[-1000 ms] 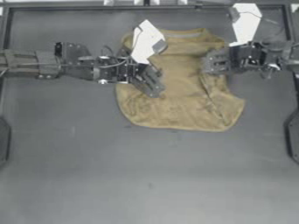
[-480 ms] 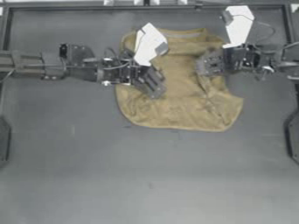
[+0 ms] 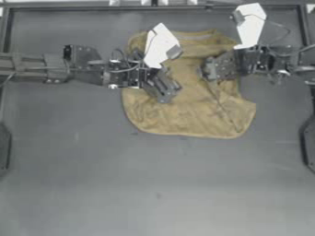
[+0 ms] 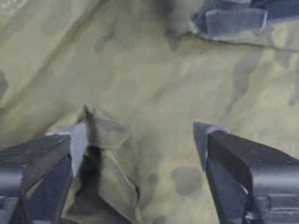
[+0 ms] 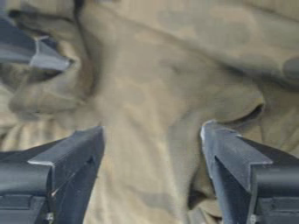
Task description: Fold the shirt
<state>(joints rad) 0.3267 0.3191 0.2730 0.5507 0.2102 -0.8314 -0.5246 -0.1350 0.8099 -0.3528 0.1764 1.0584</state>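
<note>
We see the shirt lying on the dark counter, toward the far side and a bit right of the middle. It is tan and yellow with faint darker blotches. It is bunched up and wrinkled, not flat. Its pale neckband is at the far edge.

We cannot read any words or labels on the shirt or on the arms. The white tags on top of the two arms look blank from above.

The left tool comes in from the left and sits over the left part of the shirt. In the left wrist view, we see the left tool with its jaws wide apart, pointing down at the cloth. A small raised fold of cloth stands just beside one jaw. We cannot tell if the jaw touches it. The tool holds nothing.

The right tool comes in from the right and sits over the upper right part of the shirt. In the right wrist view, the right tool also has its jaws wide apart, with wrinkled cloth between them. It holds nothing either.

The view from above shows the whole shirt and both arms, but not the jaws clearly. The wrist views show the open jaws and the folds up close. Each wrist view also shows a bit of the other arm's tool farther off across the cloth.
</note>
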